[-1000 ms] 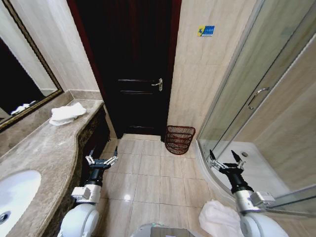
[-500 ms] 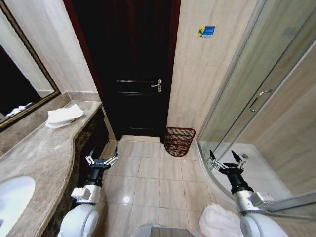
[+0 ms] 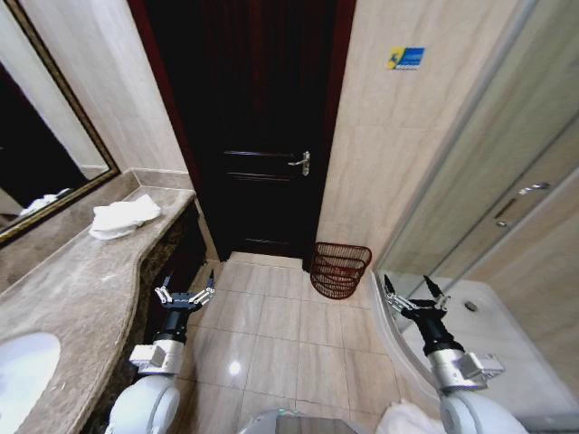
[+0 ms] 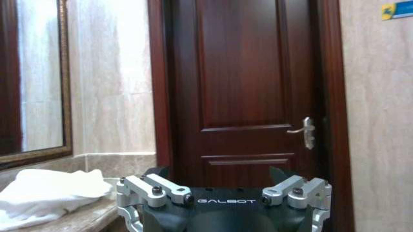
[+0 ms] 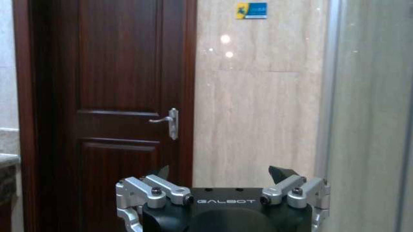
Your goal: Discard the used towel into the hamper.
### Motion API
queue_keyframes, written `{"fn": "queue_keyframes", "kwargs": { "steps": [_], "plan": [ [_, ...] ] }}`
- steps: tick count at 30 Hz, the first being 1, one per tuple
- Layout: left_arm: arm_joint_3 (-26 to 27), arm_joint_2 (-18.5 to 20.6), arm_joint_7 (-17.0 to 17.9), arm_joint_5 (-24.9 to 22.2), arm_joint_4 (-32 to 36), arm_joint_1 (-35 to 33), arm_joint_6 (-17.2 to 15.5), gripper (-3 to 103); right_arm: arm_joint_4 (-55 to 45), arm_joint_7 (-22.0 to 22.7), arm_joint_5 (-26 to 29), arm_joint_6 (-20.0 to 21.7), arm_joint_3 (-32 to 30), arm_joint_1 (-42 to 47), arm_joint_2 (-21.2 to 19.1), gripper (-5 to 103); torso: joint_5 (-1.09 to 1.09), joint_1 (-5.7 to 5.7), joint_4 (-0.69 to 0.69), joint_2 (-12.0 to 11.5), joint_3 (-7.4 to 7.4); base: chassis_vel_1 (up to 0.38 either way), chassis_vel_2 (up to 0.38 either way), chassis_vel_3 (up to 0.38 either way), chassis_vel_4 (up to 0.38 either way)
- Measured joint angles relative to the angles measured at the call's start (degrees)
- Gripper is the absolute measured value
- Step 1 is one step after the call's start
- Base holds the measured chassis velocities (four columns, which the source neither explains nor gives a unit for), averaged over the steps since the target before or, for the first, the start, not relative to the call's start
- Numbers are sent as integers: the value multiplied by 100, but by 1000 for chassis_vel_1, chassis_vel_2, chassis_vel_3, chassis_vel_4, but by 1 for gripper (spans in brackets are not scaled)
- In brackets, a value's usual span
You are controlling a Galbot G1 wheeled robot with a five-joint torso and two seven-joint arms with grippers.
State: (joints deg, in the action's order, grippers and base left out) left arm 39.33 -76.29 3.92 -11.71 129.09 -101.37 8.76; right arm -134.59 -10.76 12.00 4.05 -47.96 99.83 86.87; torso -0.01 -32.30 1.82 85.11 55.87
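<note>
A: What differs from half a second back?

B: The whole head view has slid, so the camera moved, not the objects. The door (image 3: 258,127) and the blue wall sign (image 3: 404,58) now sit further right in the picture, the shower glass (image 3: 507,172) takes up less of the right side, and less of the sink (image 3: 20,371) shows at the lower left. Both arms keep the same low, forward pose.

A: Grippers?

B: Left gripper (image 3: 184,294) hangs over the floor tiles just off the counter's (image 3: 81,289) front edge, fingers spread wide, holding nothing. Right gripper (image 3: 413,299) is above the curved shower sill, also spread wide and empty (both wrist views show the finger pairs parted).

A: The towel?

B: A white towel (image 3: 124,217) lies crumpled at the counter's far end, near the back corner by the mirror frame (image 3: 68,194); well ahead of the left gripper, not touching it. A second white cloth (image 3: 409,420) lies on the floor by the right arm's base.

A: The hamper?

B: The hamper (image 3: 340,269) stands on the floor against the wall, just right of the door, between the two grippers and beyond both, nearer the right one.
</note>
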Motion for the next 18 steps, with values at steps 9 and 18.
{"fn": "queue_keyframes", "kwargs": {
  "steps": [9, 18],
  "plan": [
    [-27, -19, -13, 32, -11, 5, -1, 100, 19, 2, -23, -43, -2, 33, 16, 100, 1, 0, -1, 0, 0, -4, 103, 105, 7],
    [4, -16, -17, 30, -40, -16, 23, 100, 16, -8, -25, -45, -1, 15, 16, 100, 0, 1, -1, 1, 0, -9, 121, 128, -11]
  ]
}}
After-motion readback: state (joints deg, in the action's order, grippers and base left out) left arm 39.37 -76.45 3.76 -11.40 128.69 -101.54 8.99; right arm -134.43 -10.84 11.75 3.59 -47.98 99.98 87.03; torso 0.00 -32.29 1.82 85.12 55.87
